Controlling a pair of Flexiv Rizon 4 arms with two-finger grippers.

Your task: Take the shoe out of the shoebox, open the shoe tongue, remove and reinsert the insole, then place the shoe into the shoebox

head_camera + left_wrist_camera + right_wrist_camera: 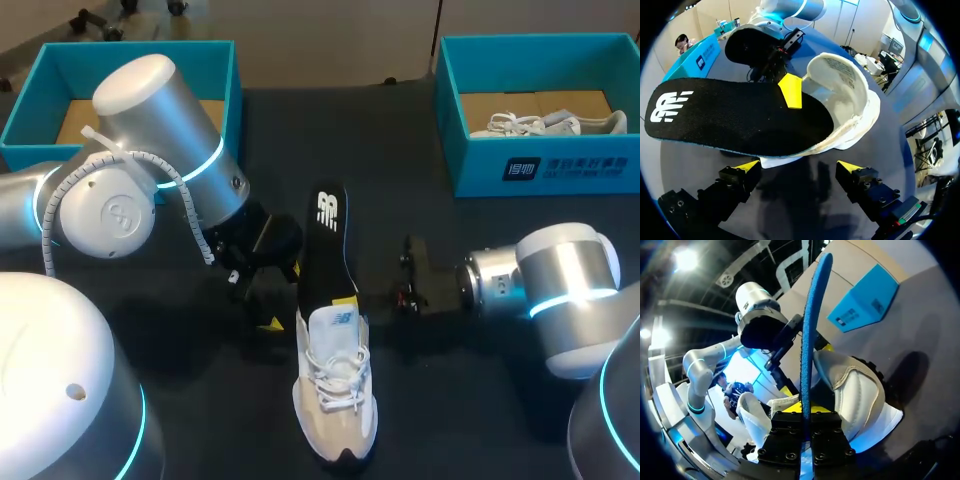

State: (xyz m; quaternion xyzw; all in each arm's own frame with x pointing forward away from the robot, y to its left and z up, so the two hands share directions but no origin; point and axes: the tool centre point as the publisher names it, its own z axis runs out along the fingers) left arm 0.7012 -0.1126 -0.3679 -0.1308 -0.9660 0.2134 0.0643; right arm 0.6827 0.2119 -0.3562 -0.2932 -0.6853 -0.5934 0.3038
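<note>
Dark matte tabletop [440, 400], with a teal cardboard shoebox at each far corner. White-and-beige lace-up sneaker [335, 400] is out of its box and stands on its sole near mid-table, toe toward the robot. Flat black foam insole [325, 240] with a white logo and blue underside juts from the heel opening, most of its length clear of the sneaker.

Right gripper [348, 300] is pinched tight on the insole's edge near the heel. Left gripper [799, 167] is spread wide and holds nothing, just beside the heel.

Left-hand shoebox [35, 75] shows a brown cardboard floor. Right-hand shoebox [540, 165] holds a second pale shoe [555, 122].

Judgement: unboxing is done and the insole step is midway; whether it is coming out or going back in, cannot tell. Left to do: seat the insole and box the sneaker.
</note>
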